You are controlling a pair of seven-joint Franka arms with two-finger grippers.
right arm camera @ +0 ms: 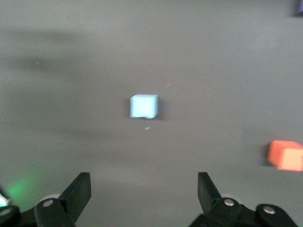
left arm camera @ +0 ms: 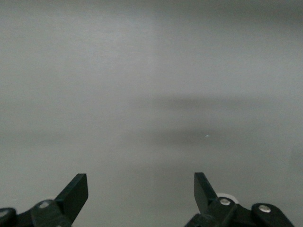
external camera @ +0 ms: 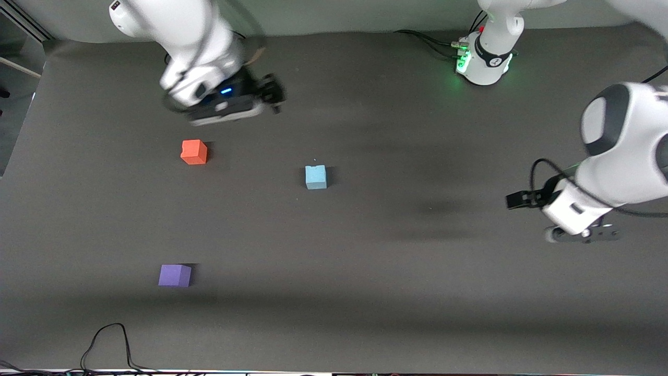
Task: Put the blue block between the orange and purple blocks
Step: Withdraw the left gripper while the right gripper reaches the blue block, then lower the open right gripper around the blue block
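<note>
blue block (external camera: 315, 176): we see it alone on the table (external camera: 396, 292), about mid-surface, untouched; nearer the robots' edge than the front edge. Small notch on its top edge.
orange block (external camera: 193, 152): toward the right arm's end, a little nearer the robots' edge than the blue one.
purple block (external camera: 175, 275): same end, close to the front edge, well apart from orange; gap between them is free.
right gripper (external camera: 271, 94): in the air, over bare table near the robots' edge, in line with the blue block; fingers (right arm camera: 75, 194) spread wide, nothing held. Its wrist view has the blue cube centred ahead of the jaws.
left gripper (external camera: 516, 200): moves over the left arm's end of the table, fingers (left arm camera: 73, 194) apart, empty.
handling: we judge foam, light, soft, matte so not slippery; it squashes if pinched hard.
where to hold: we'd take two opposite flat side faces, mid-height, jaws square to the cube, avoiding the notched edge.
risk: light cube may shift if one finger touches first.
</note>
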